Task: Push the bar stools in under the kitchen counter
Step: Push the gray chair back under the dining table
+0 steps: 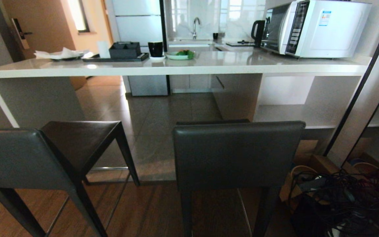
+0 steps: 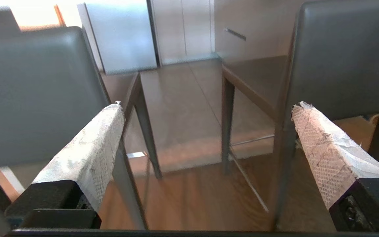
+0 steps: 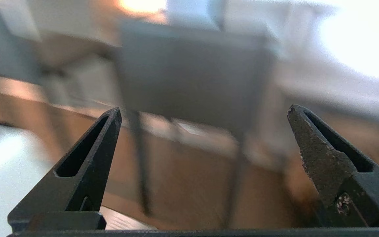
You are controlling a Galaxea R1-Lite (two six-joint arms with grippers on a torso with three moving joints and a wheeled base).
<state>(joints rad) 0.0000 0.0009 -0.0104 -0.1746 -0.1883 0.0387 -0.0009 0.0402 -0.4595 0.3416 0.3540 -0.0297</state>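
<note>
Two bar stools stand nearest, on the wood floor before the kitchen counter (image 1: pixel 176 69): the left stool (image 1: pixel 28 154) is angled, its seat partly under the slab, and the right stool (image 1: pixel 239 153) faces the counter squarely, backrest toward the camera. Neither arm shows in the head view. Between the two stools the left gripper (image 2: pixel 206 108) is spread wide and empty; the right gripper (image 3: pixel 204 113), equally wide and empty, points at one stool's backrest. A microwave (image 1: pixel 314 28) sits on the counter.
</note>
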